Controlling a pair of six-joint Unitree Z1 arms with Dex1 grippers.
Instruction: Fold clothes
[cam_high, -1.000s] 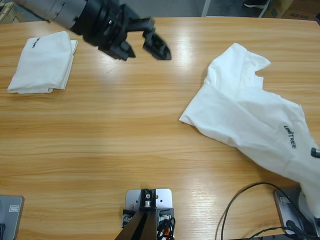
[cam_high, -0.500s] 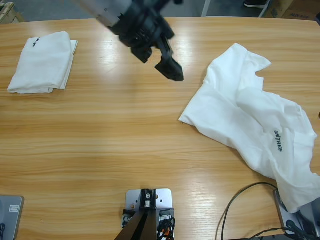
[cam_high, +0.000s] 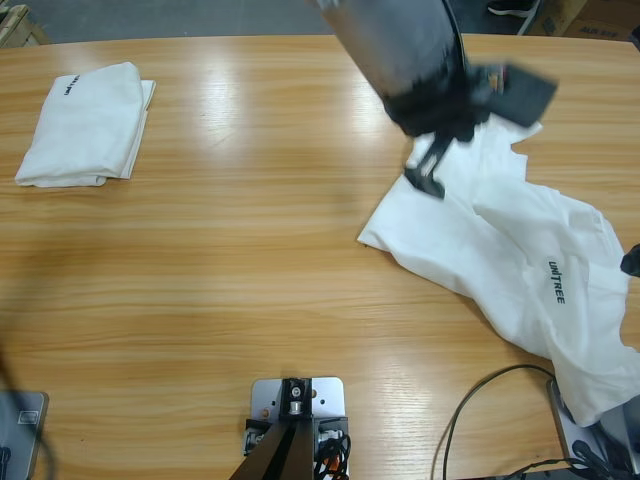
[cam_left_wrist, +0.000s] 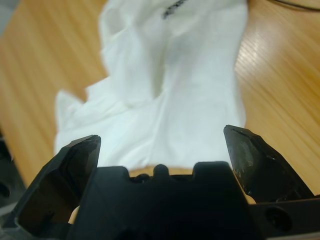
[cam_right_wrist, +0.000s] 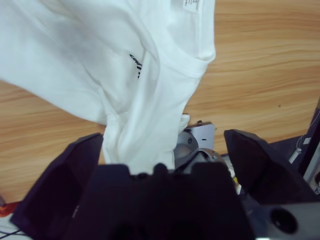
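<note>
The long wooden bench (cam_high: 250, 250) carries two white T-shirts well apart from each other. The larger sight is the crumpled T-shirt (cam_high: 500, 250) on the bench's right part: it lies loose and rumpled, its black lettering facing up, one sleeve toward the far edge and its lower end trailing off the near right corner. It is not folded at all.

Above its upper left portion hangs the left arm, coming down from the top near the middle. The left gripper (cam_left_wrist: 165, 150) looks along this same shirt in its wrist view; its jaws stand spread wide, with nothing between them, just over the cloth and not visibly pressing it.

The right gripper (cam_right_wrist: 165, 155) is also released, jaws wide apart. In its wrist view the shirt's hanging end drapes down between and in front of the jaws, but they do not close on it. In the high view only a small dark piece at the right edge may belong to it.

Smaller, near the far left corner, sits the folded T-shirt (cam_high: 85, 125), a neat compact rectangle with its lettering at the top left corner.

By my judgement, one shirt is finished and set aside, while the second is only being approached: grasping, spreading flat and every fold on it remain to be done.
</note>
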